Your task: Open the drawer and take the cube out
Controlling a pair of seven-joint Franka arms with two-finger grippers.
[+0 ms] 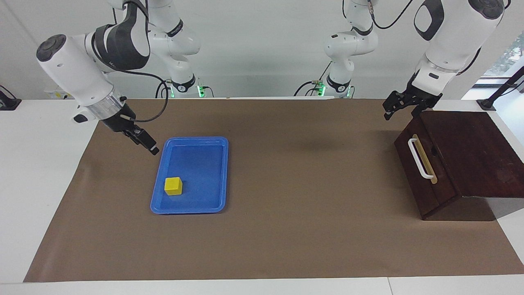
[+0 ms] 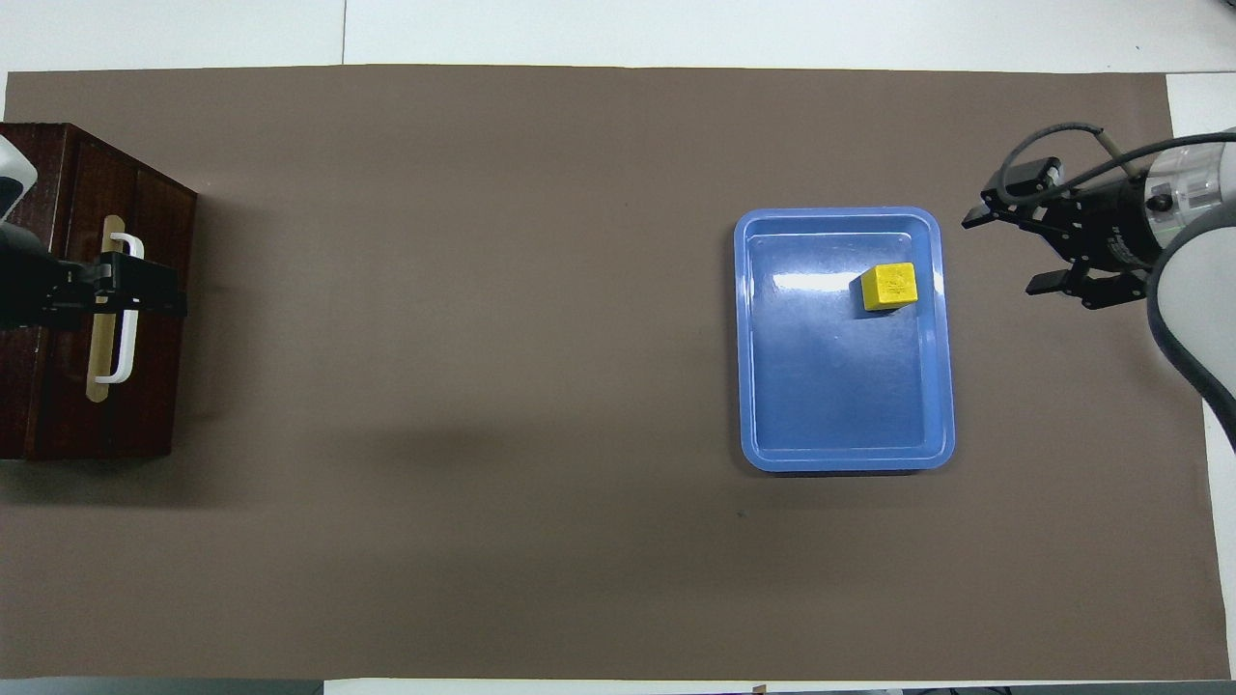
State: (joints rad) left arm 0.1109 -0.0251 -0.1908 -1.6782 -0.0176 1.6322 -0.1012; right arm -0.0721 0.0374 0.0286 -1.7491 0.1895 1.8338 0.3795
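Note:
The dark wooden drawer [image 1: 417, 176] is shut in its box at the left arm's end of the table, and its white handle [image 1: 421, 159] faces the table's middle. The drawer also shows in the overhead view [image 2: 154, 386]. The yellow cube [image 1: 173, 185] sits in the blue tray [image 1: 204, 205], in the part of it farther from the robots. The cube also shows in the overhead view [image 2: 889, 286]. My left gripper [image 1: 400, 114] is open and empty, up in the air over the box's front top edge, touching nothing. My right gripper [image 1: 152, 149] is open and empty, raised beside the tray's edge toward the right arm's end.
A brown mat [image 1: 286, 229] covers the table. The blue tray [image 2: 840, 454] lies toward the right arm's end. The dark box [image 1: 479, 155] stands at the mat's edge at the left arm's end. White table shows around the mat.

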